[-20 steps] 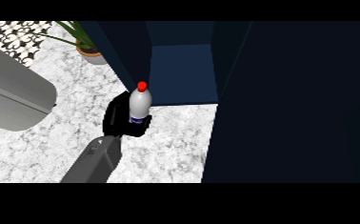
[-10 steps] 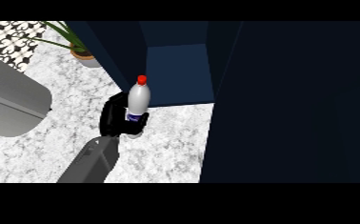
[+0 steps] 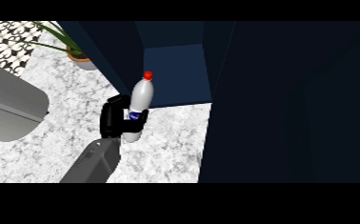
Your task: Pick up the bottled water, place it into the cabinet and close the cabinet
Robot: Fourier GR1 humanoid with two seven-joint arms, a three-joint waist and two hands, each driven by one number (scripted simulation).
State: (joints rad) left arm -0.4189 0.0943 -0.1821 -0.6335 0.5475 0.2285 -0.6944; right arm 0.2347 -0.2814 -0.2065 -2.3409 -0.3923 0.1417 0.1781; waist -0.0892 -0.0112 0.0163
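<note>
Head view: the bottled water (image 3: 138, 105), cap up, is held just before the open cabinet (image 3: 177, 75), over the counter (image 3: 169, 139), with the left hand (image 3: 112, 121) curled round it.

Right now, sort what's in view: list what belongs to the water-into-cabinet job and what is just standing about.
For the job:
bottled water
left hand, curled round it
cabinet

Standing about:
potted plant
grey object at the left edge
Both are on the counter.

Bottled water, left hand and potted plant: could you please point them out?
bottled water (image 3: 141, 96), head view, white body.
left hand (image 3: 112, 119), head view, back of hand.
potted plant (image 3: 84, 64), head view, its pot.
</note>
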